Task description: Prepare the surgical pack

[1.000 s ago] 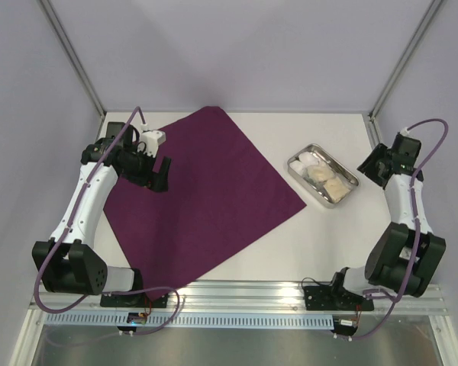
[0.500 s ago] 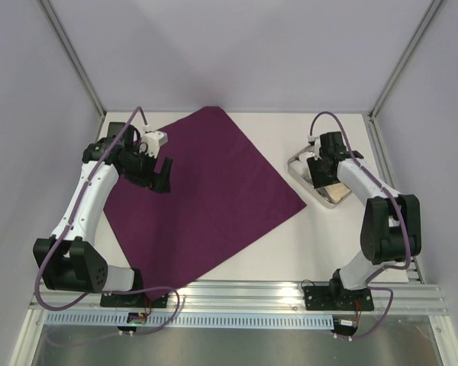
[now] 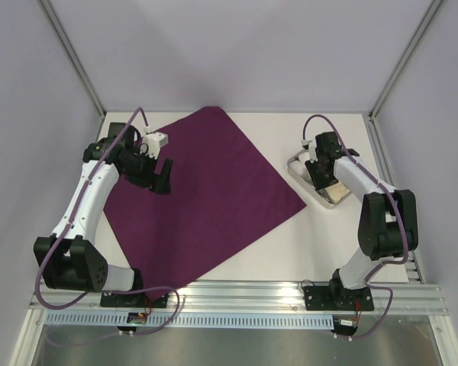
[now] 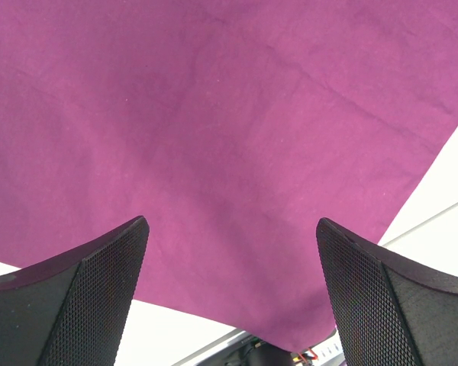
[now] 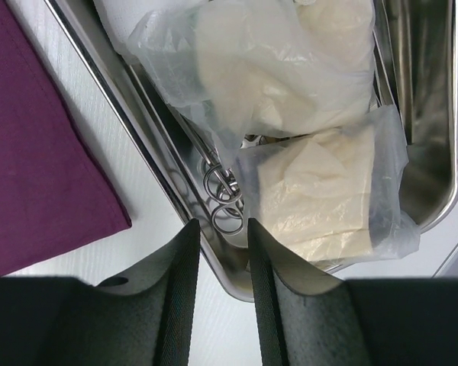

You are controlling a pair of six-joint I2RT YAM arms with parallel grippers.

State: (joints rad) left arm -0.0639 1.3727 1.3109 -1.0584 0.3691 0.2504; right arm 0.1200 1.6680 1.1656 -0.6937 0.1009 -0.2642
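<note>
The dark-purple cloth [image 3: 206, 191] lies spread flat on the left half of the table, and it fills the left wrist view [image 4: 229, 114]. My left gripper [image 3: 162, 177] [image 4: 230, 223] hovers over the cloth's left part, open wide and holding nothing. The steel tray [image 3: 294, 169] [image 5: 137, 145] sits to the right of the cloth. It holds two tan packets in clear wrap [image 5: 320, 191] [image 5: 282, 69], and the forceps' finger rings [image 5: 223, 194] show beside them. My right gripper [image 3: 318, 171] [image 5: 222, 225] is down at the tray, jaws narrow and over the forceps' finger rings, with a gap still showing.
Bare white tabletop [image 3: 320, 244] surrounds the tray. The cloth's right corner [image 5: 30, 152] lies just left of the tray. Frame posts and grey walls close in the table's back and sides, and a metal rail [image 3: 237, 293] runs along the front by the arm bases.
My right arm swung in from the table's right edge to the tray, and its jaws have narrowed above the forceps' finger rings. The left arm and cloth have not moved.
</note>
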